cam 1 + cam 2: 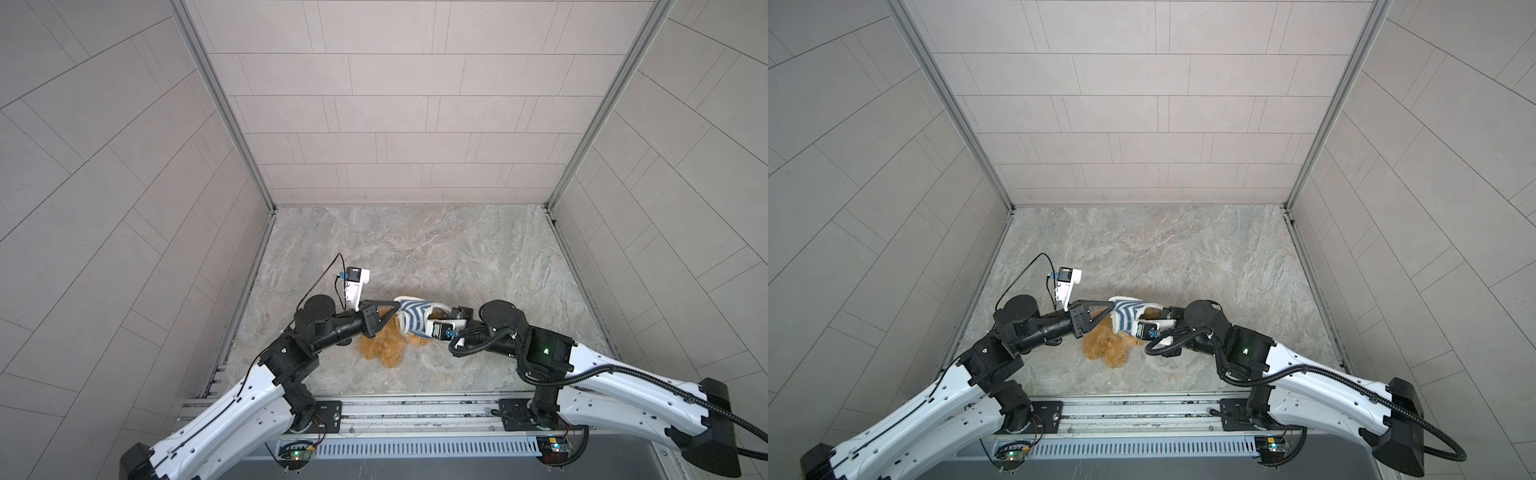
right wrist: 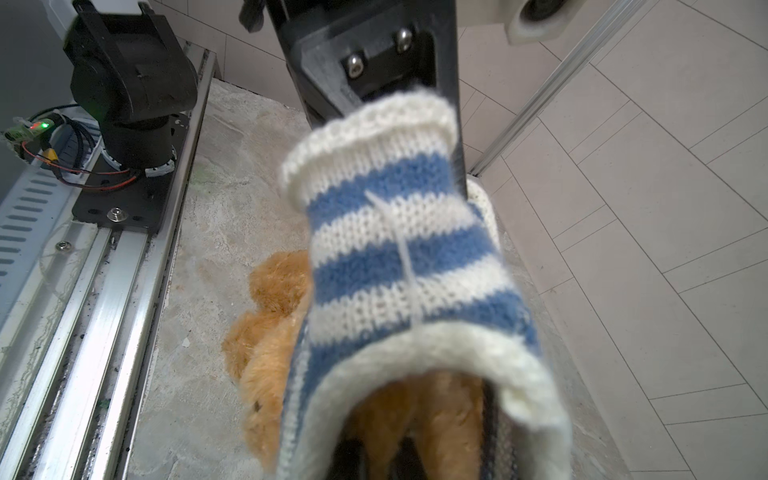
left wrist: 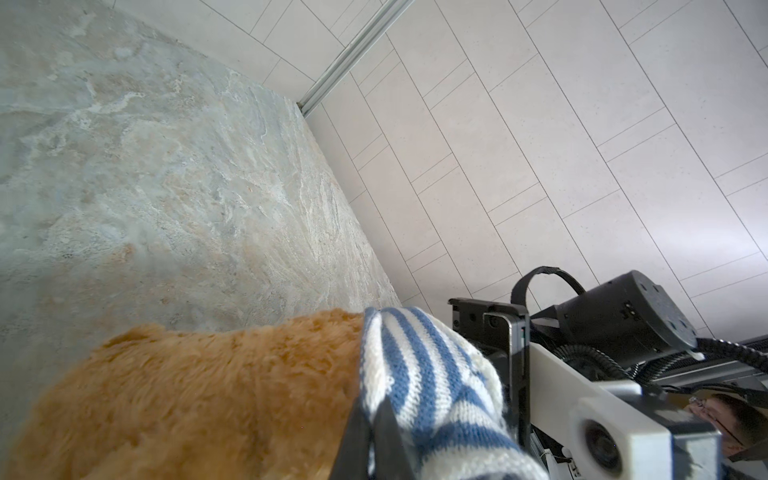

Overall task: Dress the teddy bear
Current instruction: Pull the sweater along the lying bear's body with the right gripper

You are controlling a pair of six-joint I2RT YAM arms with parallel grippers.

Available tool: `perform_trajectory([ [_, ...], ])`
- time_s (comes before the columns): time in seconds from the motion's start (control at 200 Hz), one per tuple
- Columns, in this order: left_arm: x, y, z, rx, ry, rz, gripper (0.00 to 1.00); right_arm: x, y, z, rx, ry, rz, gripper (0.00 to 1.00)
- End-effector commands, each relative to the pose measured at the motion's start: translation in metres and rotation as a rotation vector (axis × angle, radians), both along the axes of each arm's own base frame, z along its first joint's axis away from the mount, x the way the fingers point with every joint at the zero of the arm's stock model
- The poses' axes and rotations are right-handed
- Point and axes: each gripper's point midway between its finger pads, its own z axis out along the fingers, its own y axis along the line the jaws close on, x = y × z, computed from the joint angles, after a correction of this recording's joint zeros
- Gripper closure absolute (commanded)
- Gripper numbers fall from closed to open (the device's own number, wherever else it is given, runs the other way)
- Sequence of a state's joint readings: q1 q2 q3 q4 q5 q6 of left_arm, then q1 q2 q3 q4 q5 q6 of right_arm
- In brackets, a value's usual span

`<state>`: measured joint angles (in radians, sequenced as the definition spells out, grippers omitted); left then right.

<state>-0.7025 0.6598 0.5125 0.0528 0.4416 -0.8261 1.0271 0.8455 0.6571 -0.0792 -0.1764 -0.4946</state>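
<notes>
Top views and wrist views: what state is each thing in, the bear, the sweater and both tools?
left tool: shut on the sweater, at one edge.
right tool: shut on the sweater's hem.
sweater: stretched between both tools, partly over the teddy bear.
teddy bear: lying on the table, partly inside the sweater, not dressed yet.

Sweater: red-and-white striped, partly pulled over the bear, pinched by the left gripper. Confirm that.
Wrong on colour: the sweater is blue-and-white striped, as the right wrist view shows. It is partly over the bear, pinched by the left gripper.
</notes>
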Motion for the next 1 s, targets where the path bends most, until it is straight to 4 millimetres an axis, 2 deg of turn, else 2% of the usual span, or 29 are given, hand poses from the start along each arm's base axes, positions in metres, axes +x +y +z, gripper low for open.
perform_trajectory([
  [0.0, 0.005, 0.007, -0.024, 0.027, 0.051, 0.047, 1.00, -0.005, -0.003, 0.026, 0.052, -0.099, 0.010, 1.00],
  [0.14, 0.001, 0.009, -0.051, 0.061, 0.110, 0.042, 1.00, -0.010, -0.005, 0.031, 0.089, -0.120, 0.017, 1.00],
  [0.35, -0.013, 0.015, -0.080, 0.162, 0.144, 0.002, 1.00, -0.010, -0.006, 0.032, 0.108, -0.100, 0.006, 1.00],
  [0.436, -0.016, 0.019, -0.094, 0.222, 0.156, -0.007, 1.00, -0.012, -0.006, 0.040, 0.139, -0.105, 0.011, 1.00],
  [0.461, -0.017, 0.020, -0.097, 0.237, 0.157, -0.012, 1.00, -0.012, -0.007, 0.043, 0.150, -0.107, 0.009, 1.00],
  [0.471, -0.017, 0.020, -0.098, 0.243, 0.157, -0.016, 1.00, -0.012, -0.007, 0.034, 0.137, -0.098, 0.007, 1.00],
  [0.486, -0.018, 0.020, -0.100, 0.250, 0.158, -0.021, 1.00, -0.012, -0.007, 0.031, 0.136, -0.096, 0.005, 1.00],
  [0.686, -0.016, 0.023, -0.120, 0.340, 0.158, -0.032, 1.00, -0.012, -0.007, 0.038, 0.169, -0.076, -0.003, 1.00],
  [0.796, -0.011, 0.016, -0.110, 0.311, 0.138, -0.033, 1.00, -0.007, -0.005, 0.035, 0.173, -0.042, -0.032, 1.00],
  [0.861, -0.004, 0.012, -0.089, 0.246, 0.094, -0.016, 0.99, -0.001, -0.005, 0.027, 0.158, -0.002, -0.073, 1.00],
  [0.871, -0.004, 0.011, -0.087, 0.239, 0.089, -0.013, 0.98, 0.001, -0.005, 0.036, 0.175, -0.004, -0.081, 1.00],
  [0.886, -0.002, 0.010, -0.082, 0.226, 0.078, -0.009, 0.96, 0.003, -0.004, 0.039, 0.179, 0.003, -0.092, 1.00],
  [0.996, 0.006, 0.005, -0.049, 0.147, 0.008, 0.010, 0.88, 0.016, -0.004, 0.044, 0.199, 0.093, -0.190, 1.00],
])
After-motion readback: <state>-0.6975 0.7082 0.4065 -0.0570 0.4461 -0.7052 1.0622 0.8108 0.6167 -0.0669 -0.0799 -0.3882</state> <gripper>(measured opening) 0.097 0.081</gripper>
